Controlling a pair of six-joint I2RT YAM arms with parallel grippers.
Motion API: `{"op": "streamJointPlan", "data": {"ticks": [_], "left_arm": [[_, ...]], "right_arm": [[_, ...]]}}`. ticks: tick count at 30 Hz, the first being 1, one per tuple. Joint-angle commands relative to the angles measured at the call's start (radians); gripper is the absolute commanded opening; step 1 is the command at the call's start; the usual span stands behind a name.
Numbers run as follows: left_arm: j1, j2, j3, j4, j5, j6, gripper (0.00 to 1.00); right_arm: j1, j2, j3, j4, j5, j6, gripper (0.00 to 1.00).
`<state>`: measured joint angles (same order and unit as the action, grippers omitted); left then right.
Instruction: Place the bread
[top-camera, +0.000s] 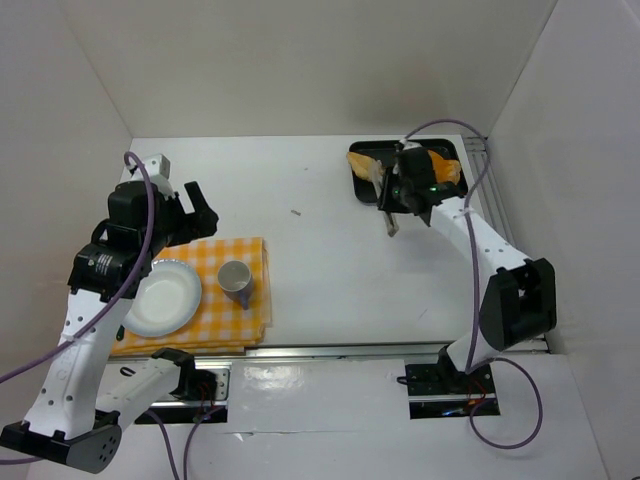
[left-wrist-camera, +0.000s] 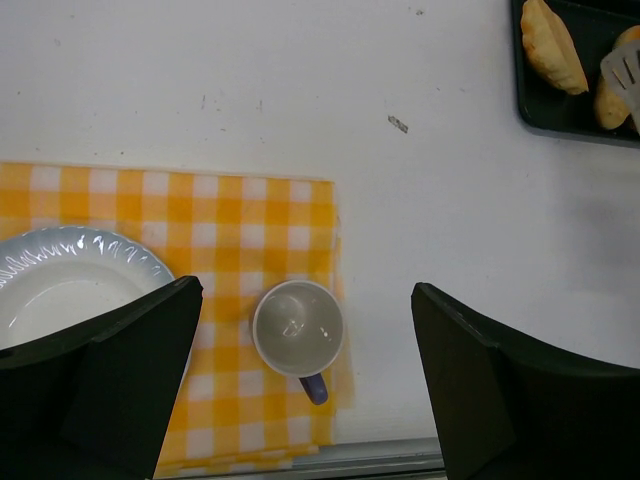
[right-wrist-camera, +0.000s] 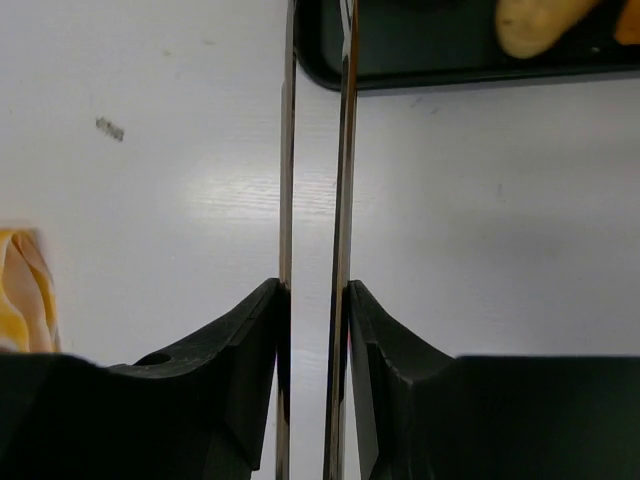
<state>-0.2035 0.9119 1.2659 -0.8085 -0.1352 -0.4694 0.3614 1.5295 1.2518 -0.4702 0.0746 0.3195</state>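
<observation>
Robot lab test booth, white table (top-camera: 330, 250) boxed in by plain white walls (top-camera: 300, 60), left arm (top-camera: 100, 300) and right arm (top-camera: 480, 240) bolted to a rail (top-camera: 340, 350) at its near edge, purple cables (top-camera: 445, 122) trailing, staged props, checked cloth (left-wrist-camera: 230, 220), plate (left-wrist-camera: 60, 270), mug (left-wrist-camera: 297, 328), tray (left-wrist-camera: 540, 110) of bread (left-wrist-camera: 555, 45), tongs (left-wrist-camera: 620, 68)

Cloth (top-camera: 215, 255) on table (top-camera: 320, 230), near-left. Plate (top-camera: 165, 298) on the cloth's left part, cup (top-camera: 236, 278) on the cloth just right of it. Tray (left-wrist-camera: 560, 110) far right on the table, well apart from the cloth. Bread (left-wrist-camera: 553, 45) pieces in the tray. Tongs (right-wrist-camera: 346, 150) reach over the tray's rim.
</observation>
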Motion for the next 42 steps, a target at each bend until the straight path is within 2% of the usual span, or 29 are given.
{"op": "streamJointPlan", "data": {"ticks": [1,5,11,17,21,26,32,42], "left_arm": [[0.006,-0.002,0.036,0.023,0.005,0.023,1.00],[0.006,0.007,0.036,0.032,0.016,0.032,1.00],[0.006,0.007,0.027,0.032,0.025,0.032,1.00],[0.006,0.007,0.018,0.032,0.016,0.032,1.00],[0.006,0.018,0.018,0.032,0.025,0.023,1.00],[0.006,0.027,0.018,0.051,0.045,0.023,1.00],[0.006,0.027,0.009,0.051,0.045,0.023,1.00],[0.006,0.027,0.000,0.051,0.045,0.014,1.00]], "right_arm": [[-0.100,-0.046,-0.031,-0.018,-0.163,0.016,0.39],[-0.237,-0.060,-0.054,0.021,-0.288,0.052,0.44],[-0.314,-0.038,-0.035,0.021,-0.325,0.094,0.47],[-0.314,-0.072,-0.046,0.030,-0.233,0.133,0.47],[-0.291,-0.120,-0.069,-0.001,-0.103,0.142,0.47],[-0.282,-0.141,-0.135,-0.002,-0.052,0.165,0.48],[-0.282,-0.103,-0.126,-0.002,-0.052,0.165,0.52],[-0.282,-0.002,-0.086,0.053,-0.082,0.165,0.52]]}}
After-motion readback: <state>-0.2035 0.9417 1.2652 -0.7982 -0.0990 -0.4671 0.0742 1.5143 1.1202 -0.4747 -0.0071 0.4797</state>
